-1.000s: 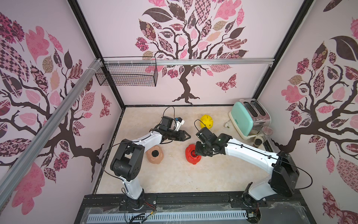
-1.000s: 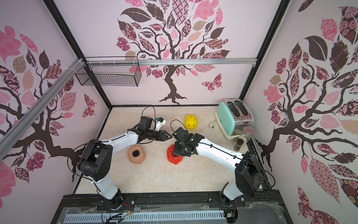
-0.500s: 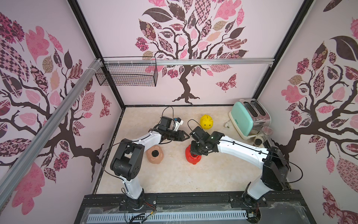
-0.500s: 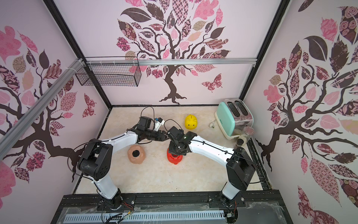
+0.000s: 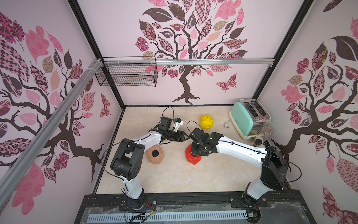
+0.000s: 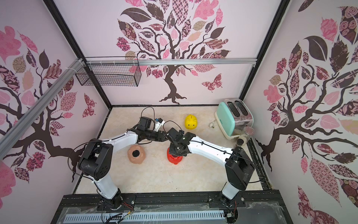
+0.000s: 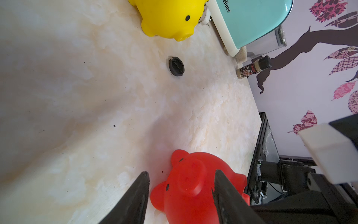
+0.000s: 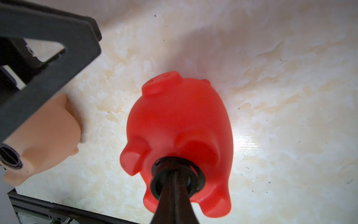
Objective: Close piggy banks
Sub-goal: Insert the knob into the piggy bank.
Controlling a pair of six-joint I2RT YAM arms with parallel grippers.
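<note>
- One bank is in hand: the red pig (image 8: pixel 180 120) lies belly-up between the arms, hole facing up. My right gripper (image 8: pixel 175 174), fingers pressed together, pinches a black plug (image 8: pixel 199 178) into it.
- My left gripper (image 7: pixel 182 173), fingers spread and empty, flanks its snout, probably to steady it. I cannot tell if it touches.
- The peach pig (image 5: pixel 155 155) is belly-up and plugged. The yellow pig (image 5: pixel 206 121) hides its belly, with a spare plug (image 7: pixel 176 67) nearby.

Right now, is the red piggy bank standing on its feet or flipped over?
Flipped, belly up: the red piggy bank shows legs pointing upward, and the right pincer sits on a black plug in its belly.
</note>
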